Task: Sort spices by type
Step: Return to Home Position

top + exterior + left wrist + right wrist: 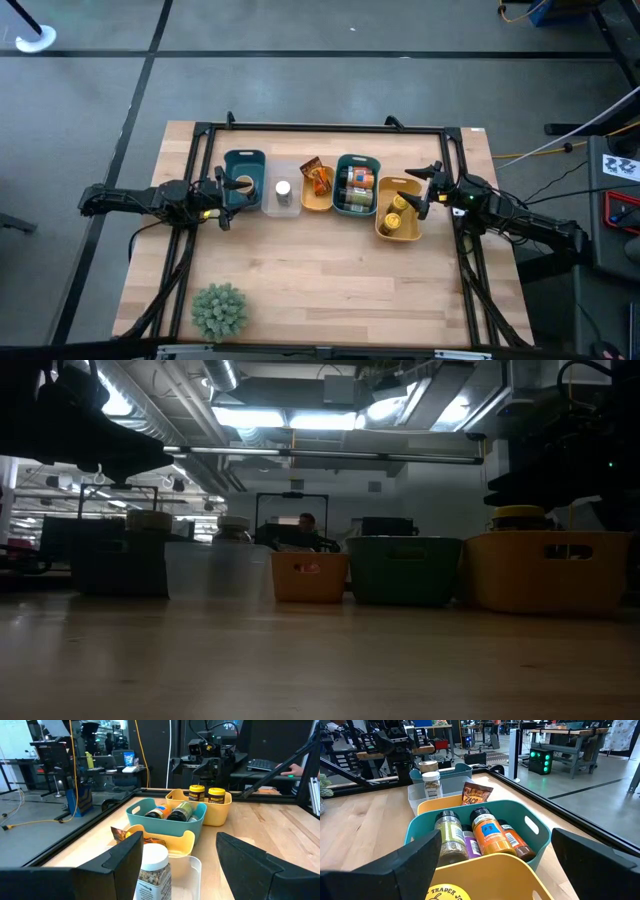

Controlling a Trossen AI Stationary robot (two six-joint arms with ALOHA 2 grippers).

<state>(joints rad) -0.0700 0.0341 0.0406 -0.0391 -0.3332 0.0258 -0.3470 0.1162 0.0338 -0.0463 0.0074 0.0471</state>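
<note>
We see spice jars point(487, 837) in trays point(540, 837), left fingers point(120, 870) open and empty beside them, right fingers point(405, 865) likewise.

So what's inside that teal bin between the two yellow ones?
Spice bottles lying on their sides in the teal bin: a green-herb jar, an orange-labelled bottle, a reddish bottle. A purple-labelled bottle is mostly covered between them; the bin's floor is hidden.
</note>
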